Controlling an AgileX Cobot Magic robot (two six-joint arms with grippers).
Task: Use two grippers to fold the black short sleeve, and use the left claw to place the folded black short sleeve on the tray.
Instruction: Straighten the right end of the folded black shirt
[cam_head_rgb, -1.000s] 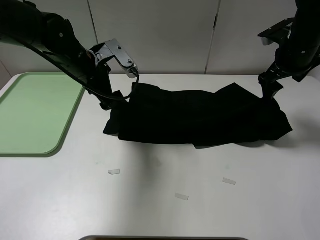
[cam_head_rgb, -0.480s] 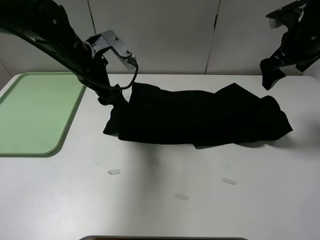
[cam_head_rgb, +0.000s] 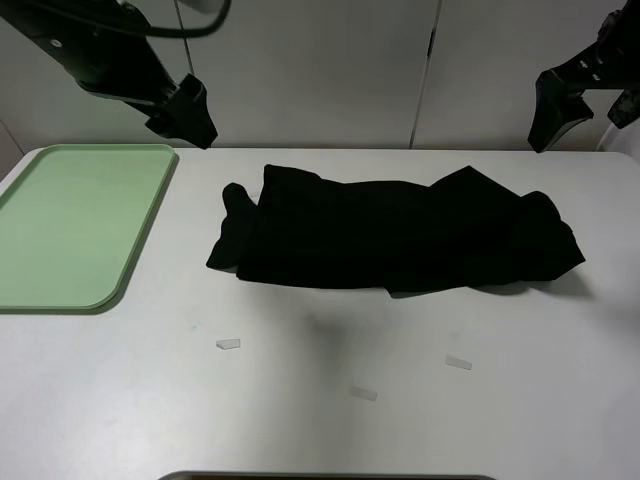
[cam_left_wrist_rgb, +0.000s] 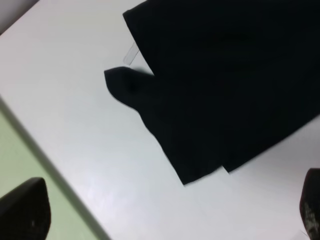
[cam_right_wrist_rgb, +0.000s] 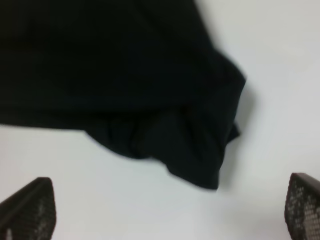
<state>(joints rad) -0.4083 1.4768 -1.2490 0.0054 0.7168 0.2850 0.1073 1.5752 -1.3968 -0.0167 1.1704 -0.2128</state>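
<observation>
**Folded black short sleeve lies on tabletop as both claws hang spread above it**

The black short sleeve (cam_head_rgb: 395, 240) lies in a long folded band across the white tabletop (cam_head_rgb: 300, 430). It is outside the pale green tray (cam_head_rgb: 70, 230), which sits well apart from the shirt's end on the left arm's side. The left claw (cam_head_rgb: 186, 116) hangs in the air above and beyond that end, jaws spread wide and holding nothing. Its wrist view shows a dark fingertip (cam_left_wrist_rgb: 25, 212) at either edge, with the shirt's corner between and below them. The right claw (cam_head_rgb: 553, 108) hangs above the shirt's opposite end, likewise spread and empty, clear of the fabric. That end is bunched in soft folds. Three small pale strips (cam_head_rgb: 228, 344) lie on the tabletop on the shirt's near side.
</observation>
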